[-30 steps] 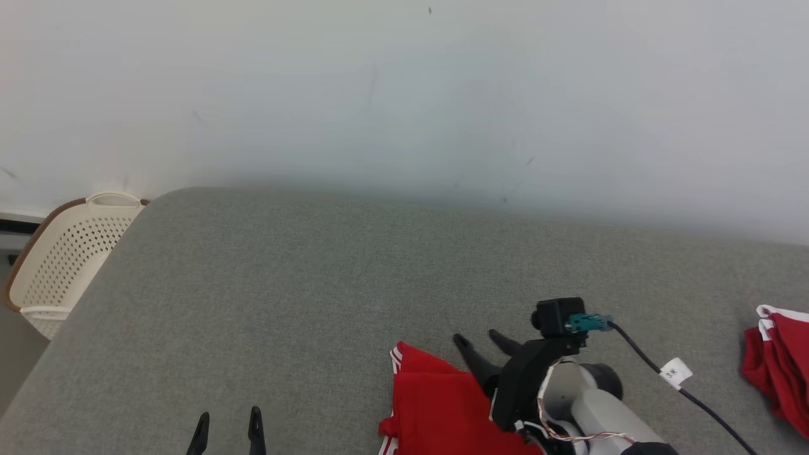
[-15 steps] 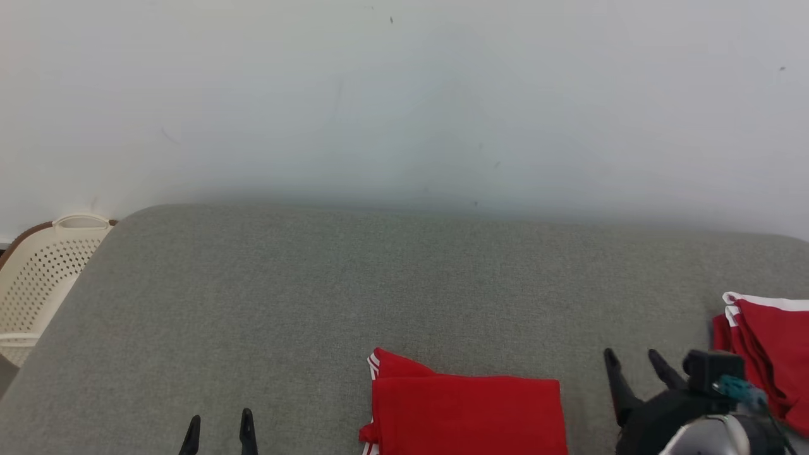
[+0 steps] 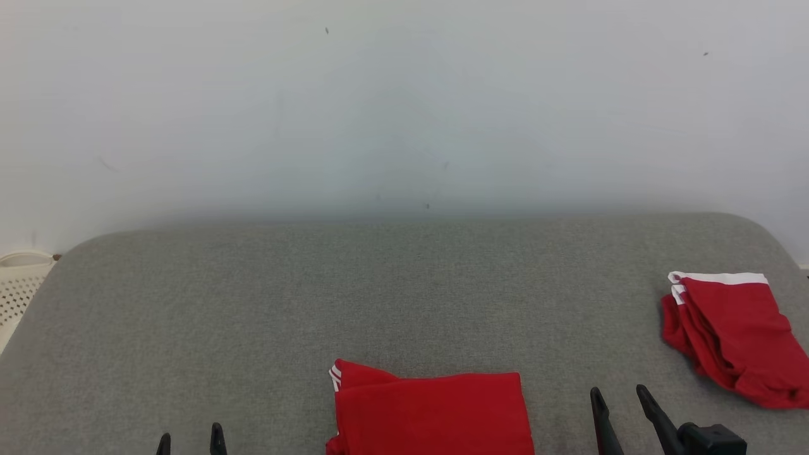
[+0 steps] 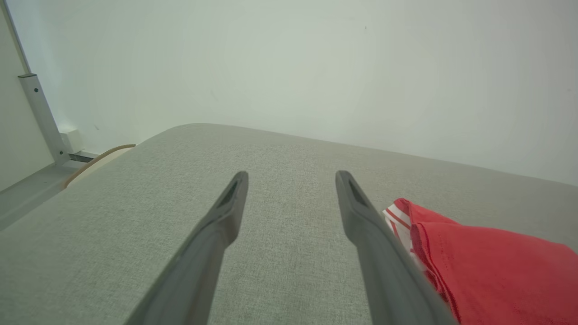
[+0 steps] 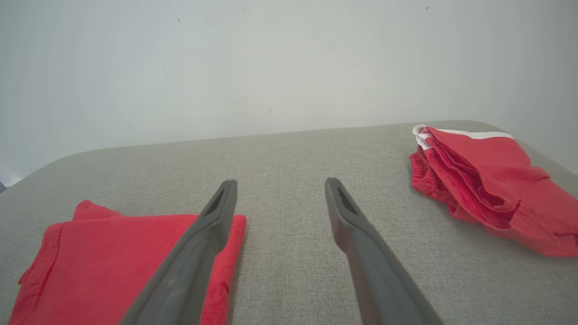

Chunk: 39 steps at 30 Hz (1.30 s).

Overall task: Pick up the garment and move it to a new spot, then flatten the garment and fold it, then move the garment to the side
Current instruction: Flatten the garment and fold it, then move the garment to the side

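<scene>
Plainly both hands gape wide, empty: left hand left of the garment, right hand right of it. The garment, red with white stripes, lies folded square on the grey woven worktop; a rumpled red pile sits apart.

You are looking at a plain room set up for laundry work. It reads more as a test room than a lived-in home, though you cannot tell for sure. A wide desk covered in grey cloth, with rounded corners, stands against a white wall that carries a few small marks. A cream plastic laundry basket with a perforated side sits low beside the desk's left end. On the cloth lie a folded red garment with white stripes and, well apart at the right end, a second red garment loosely folded. In the left wrist view a grey metal post rises at the wall's left edge.
</scene>
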### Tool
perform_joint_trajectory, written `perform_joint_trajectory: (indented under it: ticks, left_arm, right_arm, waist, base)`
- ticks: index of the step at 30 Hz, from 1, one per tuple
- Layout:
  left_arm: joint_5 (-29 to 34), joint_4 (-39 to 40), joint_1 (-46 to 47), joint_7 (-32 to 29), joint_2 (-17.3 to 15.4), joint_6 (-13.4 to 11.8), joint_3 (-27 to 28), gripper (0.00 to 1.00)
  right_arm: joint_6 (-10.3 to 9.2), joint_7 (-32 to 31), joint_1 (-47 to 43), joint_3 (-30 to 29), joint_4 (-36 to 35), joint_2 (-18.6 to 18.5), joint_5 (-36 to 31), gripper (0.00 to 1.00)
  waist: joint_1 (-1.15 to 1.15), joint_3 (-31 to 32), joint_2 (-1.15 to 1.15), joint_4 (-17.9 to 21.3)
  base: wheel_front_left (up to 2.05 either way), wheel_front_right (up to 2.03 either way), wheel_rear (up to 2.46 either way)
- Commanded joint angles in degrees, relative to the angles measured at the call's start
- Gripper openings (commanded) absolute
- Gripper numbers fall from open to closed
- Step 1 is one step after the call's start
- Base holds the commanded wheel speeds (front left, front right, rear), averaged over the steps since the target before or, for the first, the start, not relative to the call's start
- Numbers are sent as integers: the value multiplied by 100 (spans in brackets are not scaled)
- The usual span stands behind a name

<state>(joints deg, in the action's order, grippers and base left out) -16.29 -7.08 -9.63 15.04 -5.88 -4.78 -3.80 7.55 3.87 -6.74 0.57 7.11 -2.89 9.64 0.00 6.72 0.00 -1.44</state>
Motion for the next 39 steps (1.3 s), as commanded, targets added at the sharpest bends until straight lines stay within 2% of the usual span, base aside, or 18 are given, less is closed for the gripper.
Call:
perform_joint_trajectory:
  ticks: [1,5,6,7,8,10,13,19,39]
  left_arm:
    - [-43,-23,-98,17,-21,79,22,100]
    - [2,-15,-103,17,-28,253,-77,100]
    - [-85,-481,163,14,-331,582,193,100]
    - [-90,-788,434,29,-396,783,375,100]
    - [1,-1045,622,22,-325,934,448,100]
    - [150,-1452,826,16,-240,1092,649,100]
    - [163,-1762,1085,17,-496,1209,956,100]
    - [-71,-1879,1195,17,-691,1219,727,100]
    - [-353,-1555,1256,16,-810,1223,336,100]
  right_arm:
    - [-15,102,-2,39,62,5,-48,100]
    - [-15,310,64,140,299,5,-82,100]
    - [-15,346,93,159,341,4,-64,100]
    - [-15,367,135,168,394,2,-52,100]
    - [-15,396,175,194,445,6,-20,100]
    - [-15,453,228,249,524,5,5,100]
    - [-15,527,315,342,627,3,40,100]
    - [-15,589,405,402,768,0,102,100]
    - [-15,442,379,309,813,3,143,100]
  waist:
    - [0,60,0,150]
    - [0,136,0,225]
    - [0,106,0,240]
    - [0,88,0,249]
    - [0,84,0,254]
    - [0,89,0,262]
    - [0,96,0,276]
    - [0,87,0,248]
    - [0,-31,0,118]
  base:
    - [0,0,0]
    - [0,0,0]
    - [0,0,0]
    - [0,0,0]
    - [0,0,0]
    - [0,0,0]
    - [0,0,0]
    - [0,0,0]
    - [0,0,0]
